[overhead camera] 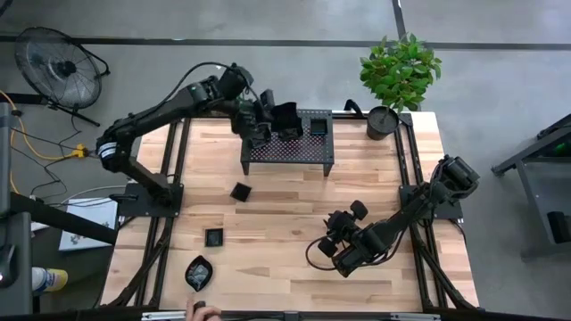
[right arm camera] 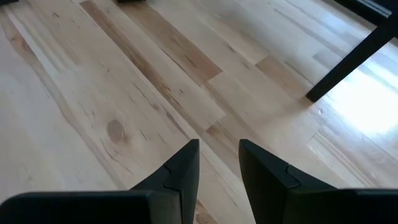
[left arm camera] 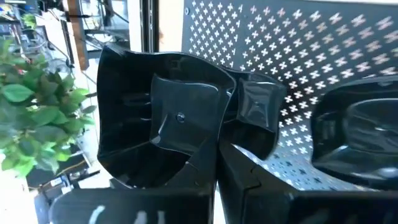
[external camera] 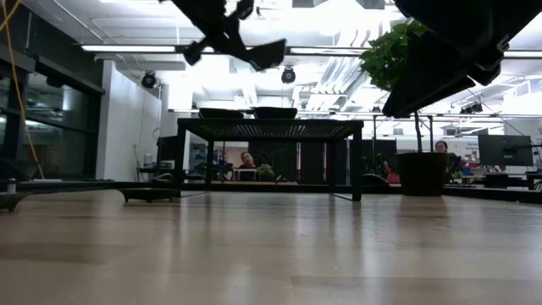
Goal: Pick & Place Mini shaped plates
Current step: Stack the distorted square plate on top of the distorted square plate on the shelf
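My left gripper (overhead camera: 268, 119) is over the far left part of the black perforated rack (overhead camera: 290, 150), shut on a glossy black square mini plate (left arm camera: 158, 121). The low view shows this plate (external camera: 266, 53) high above the rack top (external camera: 271, 127). Another dish (left arm camera: 360, 137) rests on the rack beside it. Three more mini plates lie on the wooden table: one (overhead camera: 240, 191) in front of the rack, one (overhead camera: 214, 237) nearer, and a wavy one (overhead camera: 198, 272) by the near edge. My right gripper (right arm camera: 219, 163) hovers open over bare wood at the near right (overhead camera: 326, 248). My left gripper pinches the plate's near rim (left arm camera: 208, 152) between its two fingers (left arm camera: 249, 180). The plate is tipped up on edge with its hollow side facing the wrist camera. It is lifted clear of the rack.
A potted plant (overhead camera: 384, 120) stands at the rack's far right corner. Rack legs (right arm camera: 348, 59) stand on the table just beyond my right gripper. Bare wood lies between the rack and the near edge on the right.
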